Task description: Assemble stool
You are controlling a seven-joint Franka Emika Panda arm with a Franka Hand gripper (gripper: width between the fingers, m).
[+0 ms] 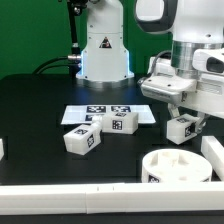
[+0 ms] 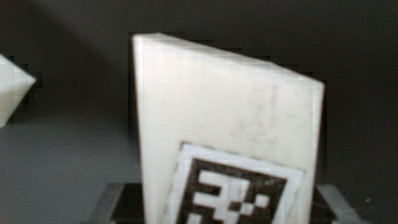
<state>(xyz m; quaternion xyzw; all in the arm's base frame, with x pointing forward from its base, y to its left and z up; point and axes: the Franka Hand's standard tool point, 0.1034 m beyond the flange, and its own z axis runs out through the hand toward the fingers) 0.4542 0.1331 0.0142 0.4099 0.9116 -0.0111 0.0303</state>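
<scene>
My gripper (image 1: 181, 115) is shut on a white block leg (image 1: 181, 128) with a black-and-white tag and holds it just above the black table, on the exterior view's right. The round ring-shaped seat (image 1: 178, 166) lies in front of it, near the front rail. Two more legs lie on the table: one (image 1: 84, 139) at centre left and one (image 1: 121, 123) beside it. In the wrist view the held leg (image 2: 222, 105) fills the frame with its tag (image 2: 235, 192) near the gripper (image 2: 221, 214). The fingers are mostly hidden behind it.
The marker board (image 1: 88, 112) lies flat behind the loose legs. A long white rail (image 1: 70, 196) runs along the front edge and another rail piece (image 1: 214, 152) stands at the right. The robot base (image 1: 104, 50) is at the back. A white corner (image 2: 9, 88) shows in the wrist view.
</scene>
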